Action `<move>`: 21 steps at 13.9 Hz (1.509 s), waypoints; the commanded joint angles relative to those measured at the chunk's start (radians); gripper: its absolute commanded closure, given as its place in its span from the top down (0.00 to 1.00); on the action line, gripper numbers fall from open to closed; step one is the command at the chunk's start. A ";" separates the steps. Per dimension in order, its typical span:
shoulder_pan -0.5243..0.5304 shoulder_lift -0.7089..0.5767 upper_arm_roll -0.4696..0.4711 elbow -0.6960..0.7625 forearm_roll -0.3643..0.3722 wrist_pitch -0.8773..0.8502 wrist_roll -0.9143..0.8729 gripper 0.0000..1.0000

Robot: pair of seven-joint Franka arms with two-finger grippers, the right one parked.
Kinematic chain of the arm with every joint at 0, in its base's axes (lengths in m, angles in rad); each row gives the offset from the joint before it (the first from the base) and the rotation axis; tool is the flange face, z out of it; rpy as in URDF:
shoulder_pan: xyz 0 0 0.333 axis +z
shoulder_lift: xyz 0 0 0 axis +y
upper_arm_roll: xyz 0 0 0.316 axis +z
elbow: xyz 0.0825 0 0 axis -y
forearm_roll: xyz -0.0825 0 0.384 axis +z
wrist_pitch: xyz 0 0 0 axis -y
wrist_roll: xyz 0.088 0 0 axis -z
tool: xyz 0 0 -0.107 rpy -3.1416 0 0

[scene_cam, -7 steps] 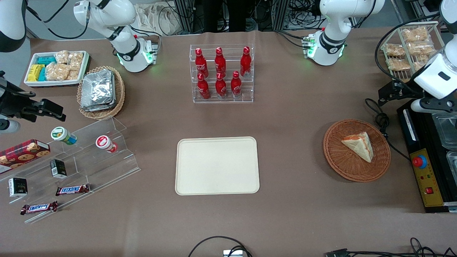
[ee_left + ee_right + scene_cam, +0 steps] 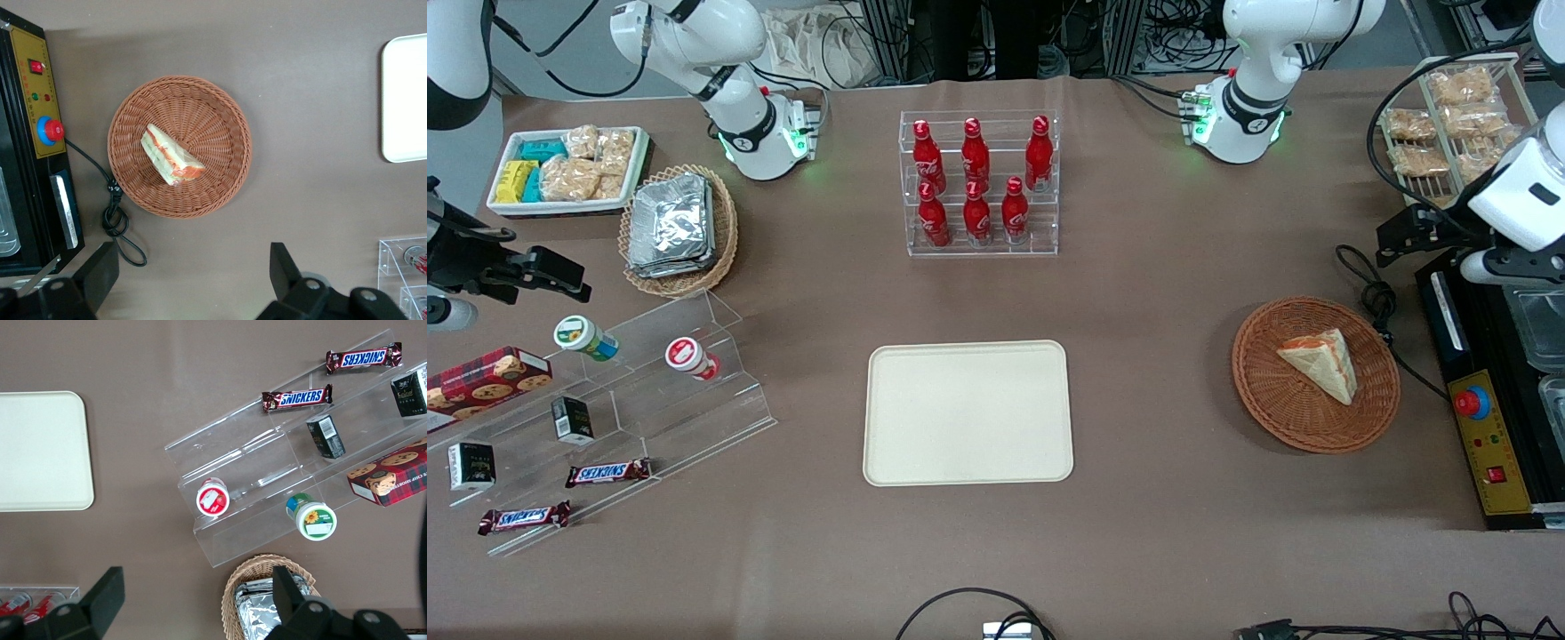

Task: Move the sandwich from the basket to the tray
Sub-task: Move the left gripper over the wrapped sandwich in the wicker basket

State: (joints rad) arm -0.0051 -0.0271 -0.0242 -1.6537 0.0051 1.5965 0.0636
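The sandwich [image 2: 1320, 360], a pale bread wedge with red and orange filling on its edge, lies in the round brown wicker basket [image 2: 1263, 391] toward the working arm's end of the table. The left wrist view shows the sandwich [image 2: 170, 155] in the basket [image 2: 220, 180] too. The cream tray [image 2: 967, 413] lies flat mid-table, nothing on it; its edge also shows in the left wrist view [image 2: 407, 100]. My left gripper [image 2: 1396, 233] hangs high above the table, farther from the front camera than the basket. It is open and holds nothing [image 2: 193, 273].
A black control box with a red button [image 2: 1472, 402] and a coiled cable [image 2: 1378, 302] lie beside the basket. A wire rack of snack packets [image 2: 1449, 116] stands near the arm. A clear rack of red bottles [image 2: 978, 182] stands farther back than the tray.
My left arm has barely moved. The sandwich, basket and tray have not moved.
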 commanded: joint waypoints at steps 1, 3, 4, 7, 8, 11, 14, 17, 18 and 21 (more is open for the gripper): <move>0.022 0.018 0.000 -0.017 0.033 0.038 -0.042 1.00; 0.056 0.007 0.000 -0.108 0.035 0.126 -0.091 1.00; 0.074 0.003 0.000 -0.161 0.035 0.172 -0.102 1.00; 0.117 -0.031 0.000 -0.343 0.035 0.349 -0.175 1.00; 0.123 -0.034 0.000 -0.397 0.035 0.408 -0.218 1.00; 0.125 -0.039 0.000 -0.541 0.035 0.577 -0.365 1.00; 0.125 -0.021 0.001 -0.592 0.035 0.658 -0.464 1.00; 0.125 0.010 0.000 -0.665 0.035 0.796 -0.571 1.00; 0.123 0.021 0.000 -0.688 0.035 0.840 -0.594 1.00; 0.123 0.081 0.000 -0.698 0.035 0.914 -0.628 1.00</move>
State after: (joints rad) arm 0.1177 0.0252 -0.0206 -2.3444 0.0283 2.4599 -0.5251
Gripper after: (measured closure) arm 0.000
